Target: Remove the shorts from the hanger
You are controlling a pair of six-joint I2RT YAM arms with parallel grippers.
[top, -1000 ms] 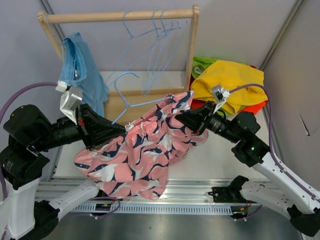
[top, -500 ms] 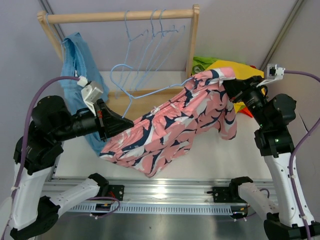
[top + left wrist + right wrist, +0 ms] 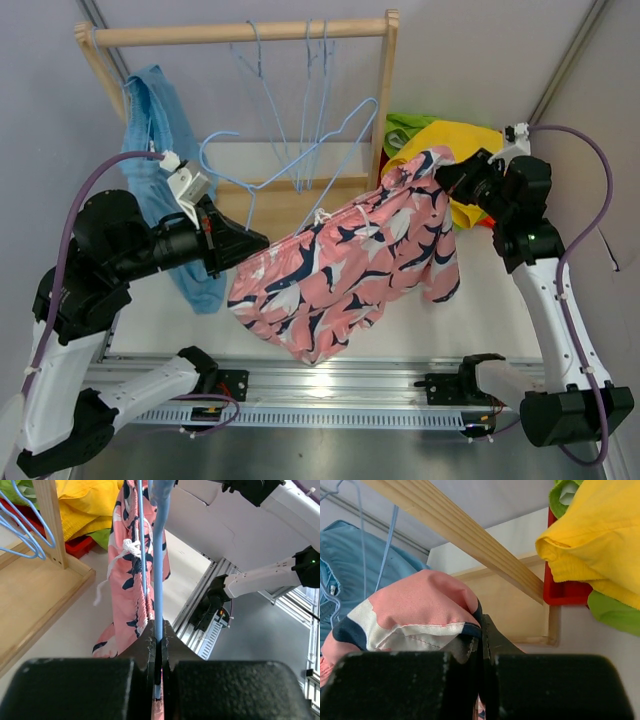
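The left gripper [image 3: 159, 640] has its jaws pinched tight on the light blue hanger [image 3: 159, 555], which the left wrist view shows. The right gripper [image 3: 481, 630] is clamped on a fold of the pink shorts [image 3: 340, 265]. These hang stretched between the two, just in front of the wooden rack [image 3: 240, 33], covering part of its base. Their long axis rises toward its right post. Blue shorts [image 3: 150, 130] hang at the rack's left end, bare hangers [image 3: 300, 110] hang from its bar, and yellow shorts [image 3: 455, 140] are piled to its right.

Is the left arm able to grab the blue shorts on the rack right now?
Probably not: the left gripper is clamped on the hanger with the pink shorts, though the blue shorts hang close by.
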